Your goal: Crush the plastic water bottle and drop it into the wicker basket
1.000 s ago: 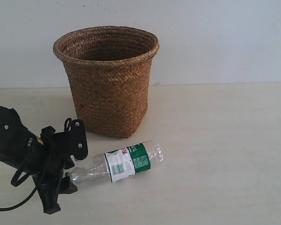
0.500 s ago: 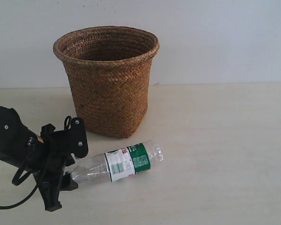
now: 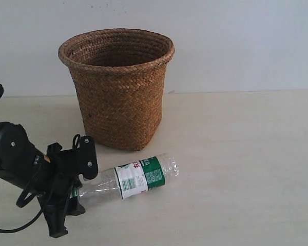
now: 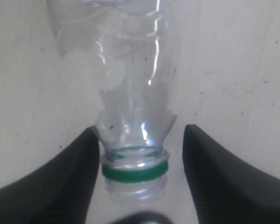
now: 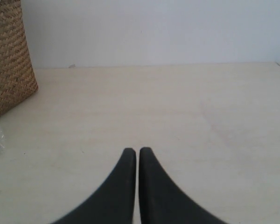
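Left gripper settling over the bottle neck, nothing squeezed yet.

My left gripper (image 3: 77,188) has sunk a touch in the last second, with its jaws apart either side of the neck, one finger brushing it and the other clear. The bottle (image 3: 138,177) hasn't stirred: it lies flat on the table, base toward 2 o'clock, at 6 o'clock from the basket (image 3: 118,92). I judge the crush not started. My right gripper (image 5: 137,151) idles, fingers together.
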You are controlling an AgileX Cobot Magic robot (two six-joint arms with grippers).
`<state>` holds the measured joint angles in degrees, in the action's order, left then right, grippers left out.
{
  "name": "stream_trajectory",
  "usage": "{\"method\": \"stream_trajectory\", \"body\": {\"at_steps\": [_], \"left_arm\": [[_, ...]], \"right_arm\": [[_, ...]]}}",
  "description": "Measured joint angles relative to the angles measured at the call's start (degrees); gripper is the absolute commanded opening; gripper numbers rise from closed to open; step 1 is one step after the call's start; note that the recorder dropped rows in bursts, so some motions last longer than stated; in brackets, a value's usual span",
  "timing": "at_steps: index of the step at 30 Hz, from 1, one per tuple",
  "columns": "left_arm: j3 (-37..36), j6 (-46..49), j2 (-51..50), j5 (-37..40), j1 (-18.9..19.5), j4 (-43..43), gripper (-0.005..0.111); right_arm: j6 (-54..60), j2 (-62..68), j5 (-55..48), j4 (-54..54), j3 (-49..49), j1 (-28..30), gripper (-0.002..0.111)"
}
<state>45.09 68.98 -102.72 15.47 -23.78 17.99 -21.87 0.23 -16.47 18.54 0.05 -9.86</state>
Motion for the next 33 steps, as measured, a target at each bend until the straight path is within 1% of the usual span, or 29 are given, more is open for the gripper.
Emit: {"method": "stream_trajectory", "body": {"at_steps": [5, 8, 16, 21, 25, 33], "left_arm": [[0.0, 0.1, -0.2, -1.1, 0.0, 0.0, 0.018], [0.0, 0.1, -0.2, -1.3, 0.0, 0.0, 0.005], [0.0, 3.7, -0.2, -1.4, 0.0, -0.2, 0.004], [0.0, 5.0, -0.2, -0.3, 0.0, -4.0, 0.004], [0.0, 6.1, -0.2, 0.0, 0.0, -5.1, 0.004], [0.0, 6.3, -0.2, -0.4, 0.0, -5.4, 0.004]], "right_arm": [[0.0, 0.0, 0.0, 0.0, 0.0, 0.0, 0.0], [0.0, 0.0, 0.0, 0.0, 0.0, 0.0, 0.0], [0.0, 0.0, 0.1, 0.0, 0.0, 0.0, 0.0], [0.0, 0.0, 0.1, 0.0, 0.0, 0.0, 0.0], [0.0, 0.0, 0.1, 0.0, 0.0, 0.0, 0.0], [0.0, 0.0, 0.1, 0.0, 0.0, 0.0, 0.0]]}}
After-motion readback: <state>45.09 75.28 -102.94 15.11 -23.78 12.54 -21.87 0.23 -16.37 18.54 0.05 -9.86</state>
